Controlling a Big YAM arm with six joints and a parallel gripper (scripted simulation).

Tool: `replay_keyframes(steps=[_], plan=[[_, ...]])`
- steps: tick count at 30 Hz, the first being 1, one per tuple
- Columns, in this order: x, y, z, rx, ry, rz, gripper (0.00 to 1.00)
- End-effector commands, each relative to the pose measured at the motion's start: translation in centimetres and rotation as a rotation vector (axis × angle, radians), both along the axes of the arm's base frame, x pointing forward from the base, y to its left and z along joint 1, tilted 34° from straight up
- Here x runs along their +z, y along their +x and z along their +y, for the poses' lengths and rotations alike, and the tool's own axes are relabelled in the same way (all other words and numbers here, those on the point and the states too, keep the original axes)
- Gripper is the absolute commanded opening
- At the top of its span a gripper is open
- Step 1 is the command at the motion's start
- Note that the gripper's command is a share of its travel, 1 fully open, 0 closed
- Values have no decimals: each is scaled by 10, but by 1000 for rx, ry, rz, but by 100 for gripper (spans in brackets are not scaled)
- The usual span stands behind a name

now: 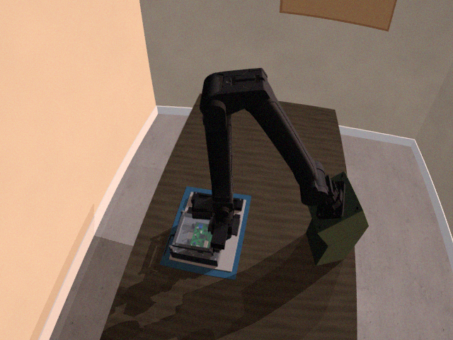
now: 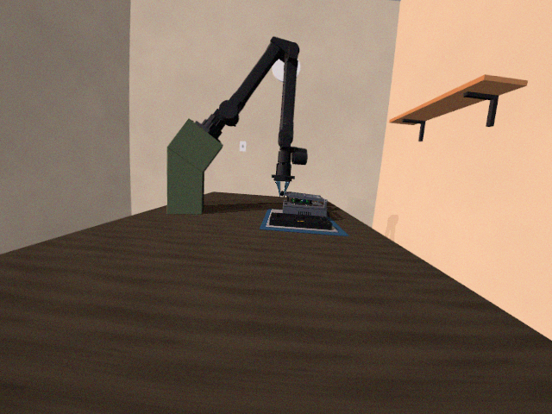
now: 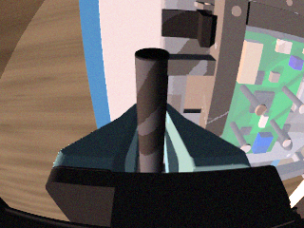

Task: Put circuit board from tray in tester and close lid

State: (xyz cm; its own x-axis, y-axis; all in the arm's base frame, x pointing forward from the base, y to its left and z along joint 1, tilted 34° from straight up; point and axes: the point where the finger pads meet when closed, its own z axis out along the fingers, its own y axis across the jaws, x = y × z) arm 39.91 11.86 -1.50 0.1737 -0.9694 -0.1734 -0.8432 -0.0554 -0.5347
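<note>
Lid handle (image 3: 152, 110) pinched by downward-pointing fingers.

No text, label, brand, number or sign can be read in any view. The circuit board (image 3: 266, 98) shows only coloured parts, too small and blurred to carry readable marks.

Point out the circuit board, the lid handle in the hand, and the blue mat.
circuit board (image 3: 260, 98): wrist view, green face under the lid.
lid handle (image 3: 152, 110): wrist view, middle of the dark bar.
blue mat (image 1: 242, 234): top view, right border strip.
</note>
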Motion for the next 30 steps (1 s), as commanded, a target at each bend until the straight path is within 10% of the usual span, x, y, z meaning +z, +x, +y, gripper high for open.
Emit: replay_keyframes(steps=[1,30], plan=[[-5,3,7,6,4,4,0],[-8,5,8,6,4,3,0]])
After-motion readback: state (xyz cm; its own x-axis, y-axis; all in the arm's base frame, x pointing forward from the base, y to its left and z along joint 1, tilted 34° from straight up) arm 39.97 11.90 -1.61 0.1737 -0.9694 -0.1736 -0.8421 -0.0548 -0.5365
